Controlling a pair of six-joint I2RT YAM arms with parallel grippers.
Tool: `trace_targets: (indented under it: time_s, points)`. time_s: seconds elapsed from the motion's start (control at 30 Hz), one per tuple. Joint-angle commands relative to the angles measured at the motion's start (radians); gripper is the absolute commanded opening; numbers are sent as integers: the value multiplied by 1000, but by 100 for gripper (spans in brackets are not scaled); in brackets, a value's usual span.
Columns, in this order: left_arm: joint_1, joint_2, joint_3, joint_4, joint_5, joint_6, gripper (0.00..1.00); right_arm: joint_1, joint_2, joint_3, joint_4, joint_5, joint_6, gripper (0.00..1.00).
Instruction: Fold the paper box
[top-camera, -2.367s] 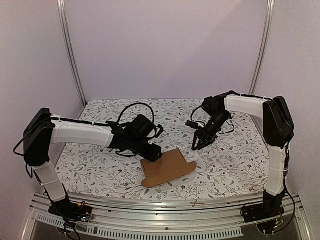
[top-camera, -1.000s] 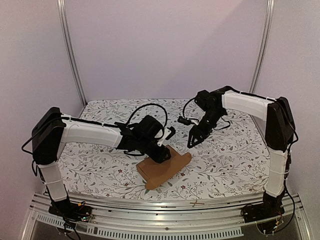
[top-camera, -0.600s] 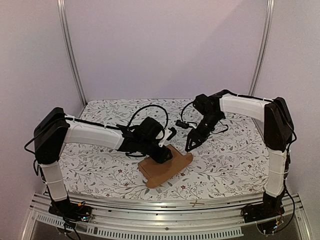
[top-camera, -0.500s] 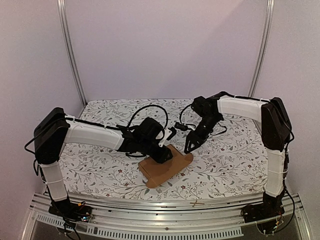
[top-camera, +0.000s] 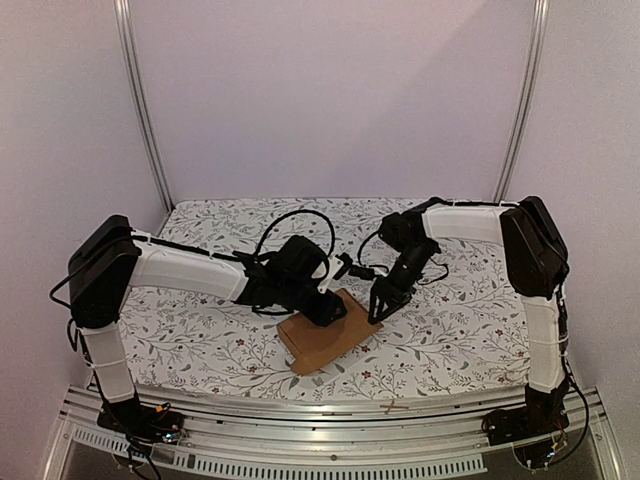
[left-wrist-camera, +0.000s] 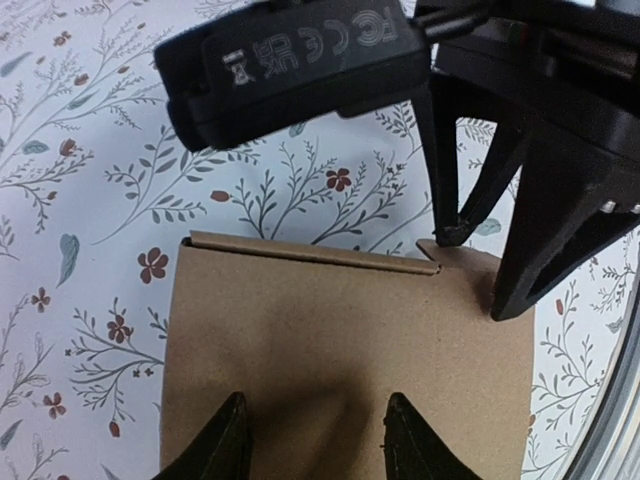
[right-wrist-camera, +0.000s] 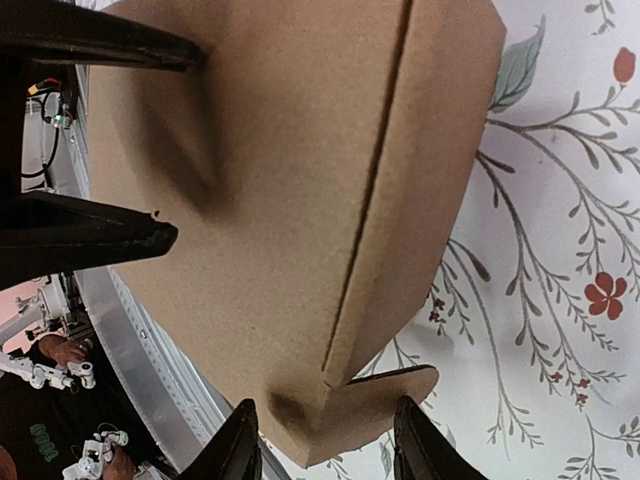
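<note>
Left end effector (left-wrist-camera: 315, 440) half open atop paper box (left-wrist-camera: 340, 340), right end effector (right-wrist-camera: 325, 440) likewise (gripping nothing) at its tab.

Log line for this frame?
box: flat on table | left gripper: open, tips over box | right gripper: open, tips at end tab

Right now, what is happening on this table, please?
Two robot arms work on a brown box lying flat on the flowered table. The left gripper is open, its tips down over the middle of the box. The right gripper, also open, has its fingers either side of a small tab at one end.
</note>
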Motion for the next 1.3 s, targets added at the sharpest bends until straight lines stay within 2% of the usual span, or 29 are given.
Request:
trace_targets:
  time_s: [0.0,0.23,0.63,0.9,1.07,1.17,1.27]
  points:
    - [-5,47,-31,-64,16,-21,45,3,31,-1,-45,-129,5,42]
    - [-6,41,-37,-69,6,-36,45,-26,98,9,-56,-311,49,34]
    - [-8,50,-42,-76,-5,-59,45,-42,84,-38,-55,-267,70,39]
    - [-9,50,-38,-81,-12,-74,44,-41,124,-47,-46,-436,95,41]
    - [-9,54,-35,-82,-14,-81,44,-39,141,-49,-37,-511,101,36]
    - [-12,57,-32,-84,-16,-85,44,-40,144,-57,-30,-521,109,35]
    - [-11,60,-30,-84,-18,-95,44,-36,141,-67,-23,-446,117,38]
